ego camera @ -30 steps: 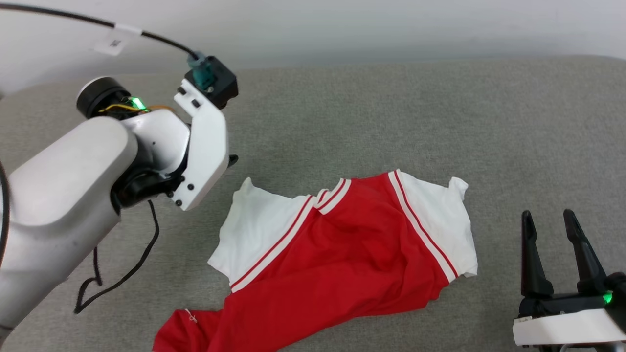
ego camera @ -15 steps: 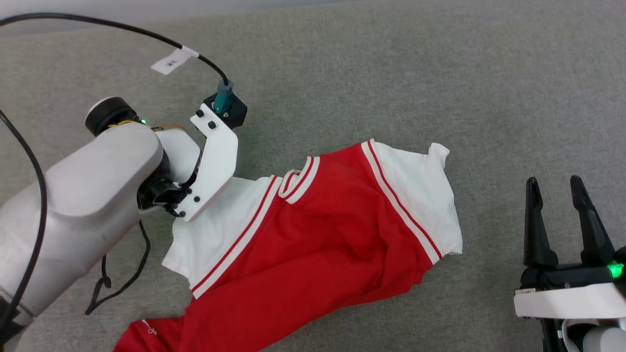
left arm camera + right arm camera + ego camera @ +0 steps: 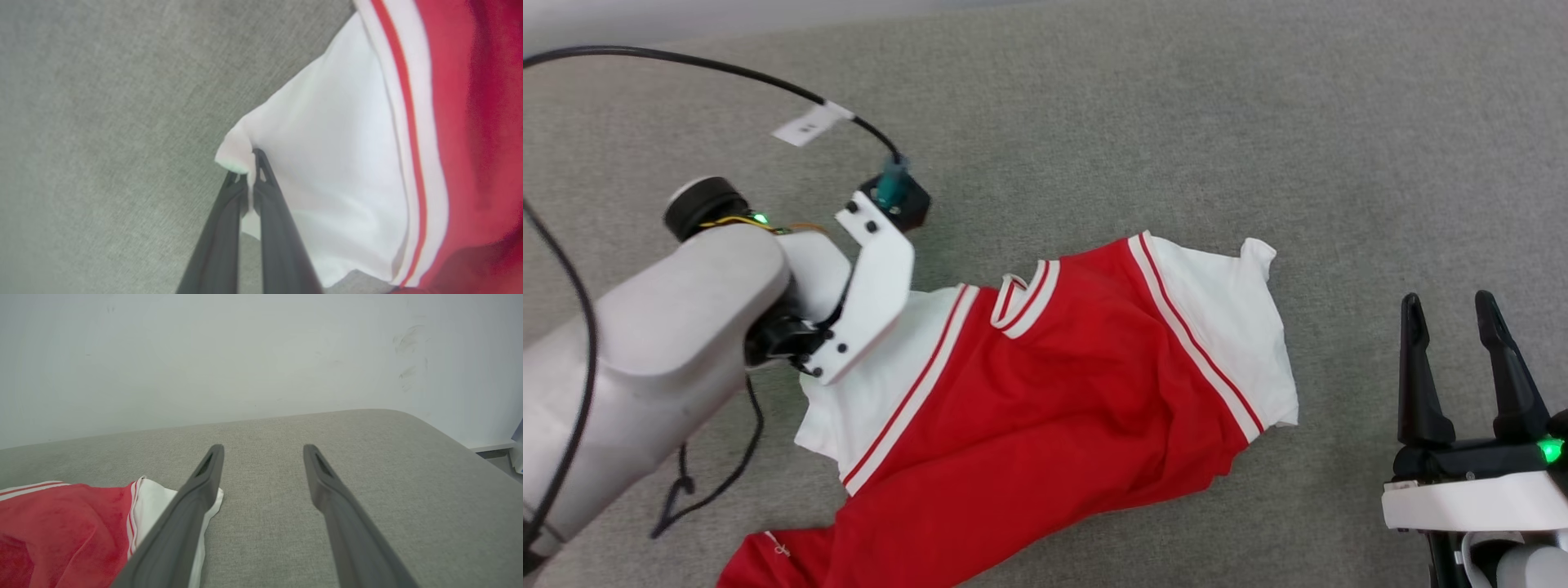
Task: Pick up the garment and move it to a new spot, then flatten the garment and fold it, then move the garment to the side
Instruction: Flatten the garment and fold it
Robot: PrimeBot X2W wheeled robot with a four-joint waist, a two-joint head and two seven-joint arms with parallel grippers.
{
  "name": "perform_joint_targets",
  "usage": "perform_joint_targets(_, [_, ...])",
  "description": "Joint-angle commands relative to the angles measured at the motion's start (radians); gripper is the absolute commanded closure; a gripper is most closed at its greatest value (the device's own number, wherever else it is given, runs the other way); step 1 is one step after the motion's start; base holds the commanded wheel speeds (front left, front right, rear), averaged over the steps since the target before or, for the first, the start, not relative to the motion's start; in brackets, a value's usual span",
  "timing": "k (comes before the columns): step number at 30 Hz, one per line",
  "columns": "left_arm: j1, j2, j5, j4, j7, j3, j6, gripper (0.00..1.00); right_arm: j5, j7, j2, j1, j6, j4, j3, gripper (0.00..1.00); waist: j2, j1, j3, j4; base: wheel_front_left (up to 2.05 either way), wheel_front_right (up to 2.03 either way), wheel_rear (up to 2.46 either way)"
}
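The garment (image 3: 1062, 408), a red jersey with white short sleeves and red-striped edging, lies rumpled on the grey fabric surface (image 3: 1176, 122). In the left wrist view my left gripper (image 3: 250, 168) is shut on the corner of the garment's white sleeve (image 3: 327, 163), a pinch of white cloth caught between the fingers. The head view has that wrist over the same sleeve, its fingers hidden under the white mount (image 3: 866, 302). My right gripper (image 3: 1450, 314) stands open at the lower right, apart from the garment. Its wrist view puts the other white sleeve (image 3: 151, 506) behind its left finger (image 3: 196, 494).
A black cable with a white tag (image 3: 805, 126) arcs over the left arm, and another black cord (image 3: 711, 482) lies on the surface by the forearm. A pale wall (image 3: 245, 355) rises behind the surface, whose rounded corner (image 3: 416, 420) is at the right.
The left gripper came down onto the white sleeve corner and shut on it. The head camera tilted down between the earliest frame and the later ones. The right gripper stayed open.
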Motion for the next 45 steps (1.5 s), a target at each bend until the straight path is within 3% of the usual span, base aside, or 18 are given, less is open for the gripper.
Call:
perform_joint_targets(1, [0.003,0.021,-0.007,0.005,-0.019,-0.001,0.001,1.00,-0.008,-0.002,0.002,0.010,-0.001,0.001,-0.003,0.00,0.0000,0.0000,-0.021,0.016,0.00,0.00,0.00])
perform_joint_targets(13, [0.069,0.171,-0.036,0.143,-0.170,0.005,0.013,1.00,-0.031,-0.002,0.002,0.036,-0.001,-0.005,0.001,0.00,0.0000,0.0000,-0.051,0.037,0.00,0.00,0.00])
perform_joint_targets(17, [0.124,0.163,-0.060,0.184,-0.223,0.013,0.032,1.00,-0.037,-0.002,0.002,0.037,-0.001,0.004,-0.004,0.00,0.0000,0.0000,-0.047,0.031,0.00,0.00,0.00])
perform_joint_targets(18, [0.133,0.158,-0.063,0.188,-0.250,0.019,0.038,0.71,-0.039,-0.002,0.002,0.038,-0.001,0.005,-0.006,0.00,0.0000,0.0000,-0.049,0.031,0.00,0.00,0.00])
perform_joint_targets(19, [0.141,0.152,-0.060,0.194,-0.288,0.026,0.042,0.00,-0.043,-0.002,0.002,0.037,-0.001,0.007,-0.010,0.00,0.0000,0.0000,-0.053,0.032,0.00,0.00,0.00])
perform_joint_targets(26, [0.175,0.124,0.013,0.185,-0.671,0.087,0.074,0.00,-0.089,-0.002,0.002,0.009,-0.001,-0.013,-0.061,0.00,0.0000,0.0000,-0.133,0.053,0.00,0.00,0.00])
perform_joint_targets(30, [0.229,0.115,0.047,0.134,-0.910,0.135,0.154,0.00,-0.154,-0.002,0.002,-0.027,-0.001,-0.046,-0.093,0.00,0.0000,0.0000,-0.185,0.073,0.00,0.00,0.00])
perform_joint_targets(34, [0.310,0.127,0.044,0.053,-1.079,0.183,0.266,0.00,-0.235,-0.002,-0.008,-0.093,-0.001,-0.065,-0.094,0.00,0.0000,0.0000,-0.215,0.093,0.00,0.00,0.00])
perform_joint_targets(42, [0.504,0.156,0.070,-0.177,-1.175,0.344,0.541,0.00,-0.223,-0.001,-0.230,-0.260,-0.001,0.080,0.031,0.00,0.0000,0.0000,-0.227,0.127,0.00,0.00,0.00])
perform_joint_targets(45, [0.607,0.145,0.131,-0.287,-1.175,0.446,0.630,0.00,-0.152,0.077,-0.326,-0.345,-0.001,0.166,0.129,0.00,0.0000,0.0000,-0.218,0.137,0.00,0.00,0.00])
